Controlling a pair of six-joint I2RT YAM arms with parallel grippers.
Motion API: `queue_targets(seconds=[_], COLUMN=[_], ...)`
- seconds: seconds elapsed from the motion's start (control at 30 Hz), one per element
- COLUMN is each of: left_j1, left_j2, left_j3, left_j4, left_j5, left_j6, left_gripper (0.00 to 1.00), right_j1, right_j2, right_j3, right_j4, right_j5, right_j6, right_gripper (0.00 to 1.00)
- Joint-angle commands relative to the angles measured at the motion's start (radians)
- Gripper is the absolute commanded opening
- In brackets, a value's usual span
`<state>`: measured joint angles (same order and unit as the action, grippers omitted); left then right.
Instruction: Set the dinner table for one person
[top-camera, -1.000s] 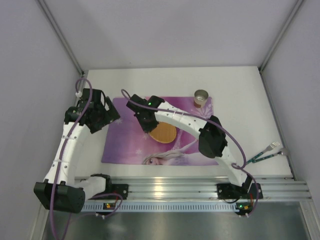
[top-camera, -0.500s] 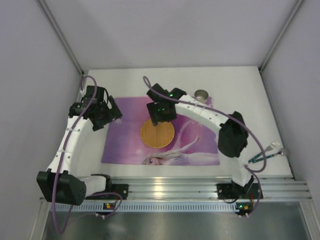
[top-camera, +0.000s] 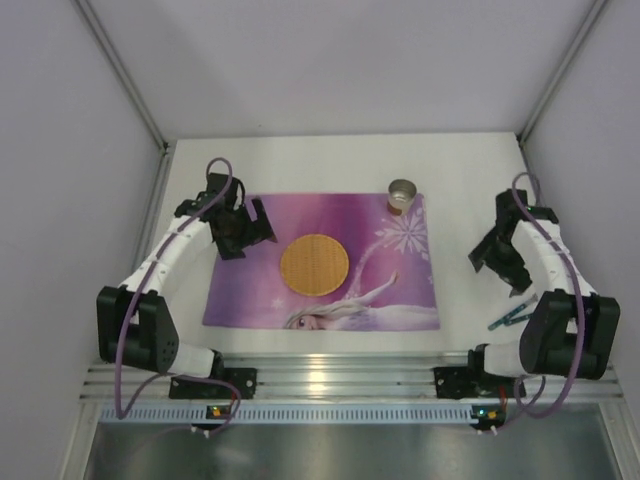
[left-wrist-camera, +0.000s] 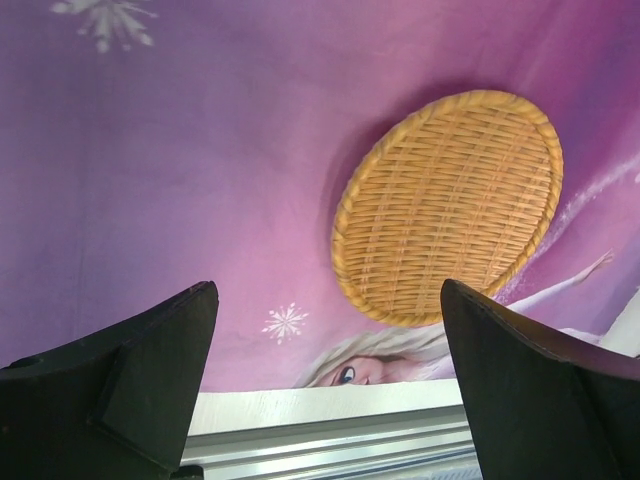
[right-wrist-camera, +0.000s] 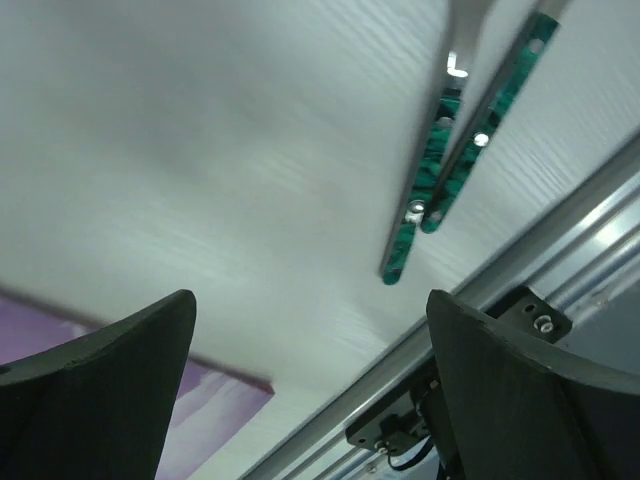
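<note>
The right gripper (right-wrist-camera: 310, 300) hangs wide and empty, the white surface (right-wrist-camera: 200, 150) beneath it. Just ahead, toward its right-hand finger, lie two green-handled cutlery pieces (right-wrist-camera: 428, 160), long axes pointing away from it. The left gripper (left-wrist-camera: 328, 290), also wide, is well apart from them.

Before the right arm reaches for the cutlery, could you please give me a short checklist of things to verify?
1. Right gripper empty, jaws open: ok.
2. Green-handled cutlery lying flat on the dinner table: ok.
3. Cutlery centred between the jaws: not ok, it sits off toward the right finger.
4. Which cutlery pieces these are: cannot tell, the heads are blurred.
5. Woven plate lying on the placemat: ok.
6. Left gripper open, empty and apart from the plate: ok.
</note>
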<state>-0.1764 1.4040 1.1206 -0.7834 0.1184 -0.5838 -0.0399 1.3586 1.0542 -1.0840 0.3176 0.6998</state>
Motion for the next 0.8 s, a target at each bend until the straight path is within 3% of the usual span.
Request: queue_targets(seconds=[0.0,0.07,0.33,0.53,0.77], left_j1=[-0.046,-0.064,-0.074,-0.074,-0.074], left_j2=[0.032,0.050,0.043,0.012,0.012], left_j3=[0.030,0.031,0.005,-0.024,-0.009], left_j4=[0.093,0.110,0.113,0.085,0.059], left_j5=[0.049,0.055,0.053,0.036,0.027], left_j6=[-0.001,-0.001,0.009,0.019,0.019], left_gripper=[0.98,0.98,0.99,0.99,0.98], right_j1=[-0.171,-0.283,-0.504,-0.549,-0.551], right_j2=[-0.044,-0.026,0.043,0.111,0.218], right_j3=[-0.071,-0.086,-0.106,-0.099,-0.042], right_j4=[0.004,0.012,0.072,0.131,0.193], right_j5=[-0.074,-0.060,-0.042,-0.046,-0.081], right_j6=[-0.023,-0.063,-0.152,-0.166,-0.160], right_gripper=[0.98,0.97,0.94,0.91,0.73])
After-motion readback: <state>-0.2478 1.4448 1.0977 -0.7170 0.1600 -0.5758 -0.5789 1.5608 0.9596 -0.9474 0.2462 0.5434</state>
